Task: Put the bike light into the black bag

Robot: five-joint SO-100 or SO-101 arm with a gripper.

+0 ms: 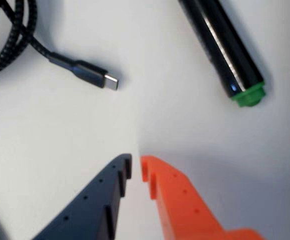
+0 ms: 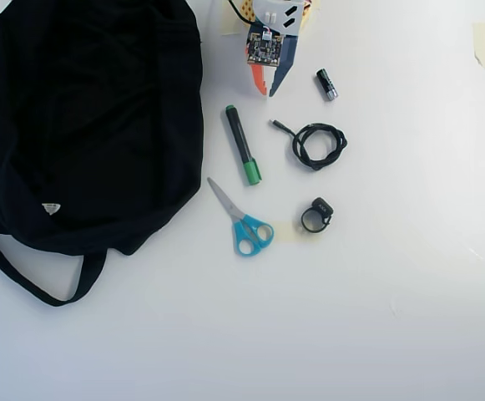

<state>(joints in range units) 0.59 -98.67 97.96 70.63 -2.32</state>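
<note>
In the overhead view the bike light [image 2: 316, 215], a tiny black block with a round strap loop, lies on the white table right of centre. The black bag [image 2: 83, 125] fills the upper left, its strap trailing toward the bottom. My gripper [image 2: 267, 92] is at the top, well above the light and just right of the bag. In the wrist view my gripper [image 1: 136, 167] points at bare table. Its dark blue finger [image 1: 110, 195] and orange finger [image 1: 179, 200] nearly touch, with nothing between them. The wrist view shows neither the light nor the bag.
A black marker with a green cap [image 2: 242, 144] [image 1: 224, 47] lies just below the gripper. A coiled black cable [image 2: 317, 144], its plug [image 1: 92, 74] in the wrist view, lies to its right. A small battery [image 2: 326, 84] and blue-handled scissors [image 2: 240, 221] are nearby.
</note>
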